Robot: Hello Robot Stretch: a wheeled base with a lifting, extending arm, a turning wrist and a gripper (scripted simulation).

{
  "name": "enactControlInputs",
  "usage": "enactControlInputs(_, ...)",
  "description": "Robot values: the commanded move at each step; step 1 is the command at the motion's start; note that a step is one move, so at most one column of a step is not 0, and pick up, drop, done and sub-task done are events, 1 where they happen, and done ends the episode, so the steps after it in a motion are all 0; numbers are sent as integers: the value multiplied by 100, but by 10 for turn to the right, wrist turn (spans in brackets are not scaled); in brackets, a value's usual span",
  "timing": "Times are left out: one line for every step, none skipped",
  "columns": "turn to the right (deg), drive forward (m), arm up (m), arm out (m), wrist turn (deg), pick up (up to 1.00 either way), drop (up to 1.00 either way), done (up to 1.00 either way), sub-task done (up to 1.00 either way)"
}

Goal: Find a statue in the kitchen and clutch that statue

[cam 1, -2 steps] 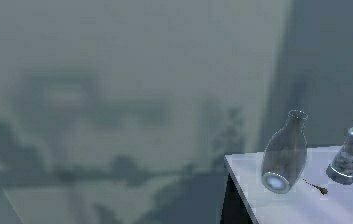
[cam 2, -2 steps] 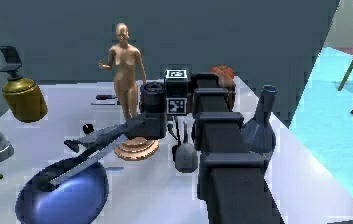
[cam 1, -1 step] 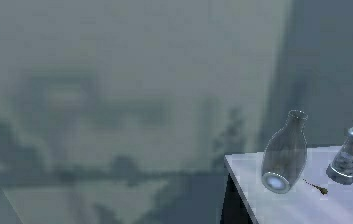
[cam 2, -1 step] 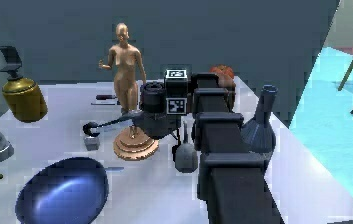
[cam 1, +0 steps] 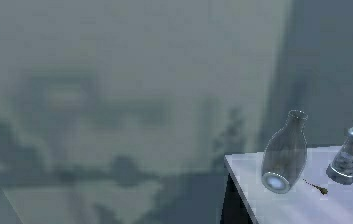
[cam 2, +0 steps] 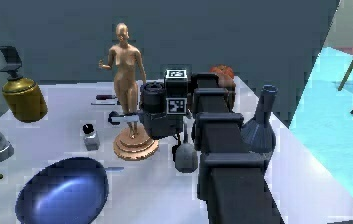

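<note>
A bronze-coloured statue (cam 2: 127, 75) of a standing figure stood upright on the bench (cam 2: 314, 185), the gripper (cam 2: 136, 122) at its legs. Whether the fingers held it could not be told. It looked stiff, heavy and tippy; the legs seemed the best hold.

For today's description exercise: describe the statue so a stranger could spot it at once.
On the pale tabletop, look beside the far end of the robot's dark arm. There stands the statue: a tall copper-coloured human figure on a round base, unlike the low blue bowl and squat golden pot.
</note>
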Motion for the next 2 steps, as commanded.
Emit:
enactControlInputs(0,0,0,0,0,100,0,0,0)
enactControlInputs(0,0,0,0,0,0,0,100,0)
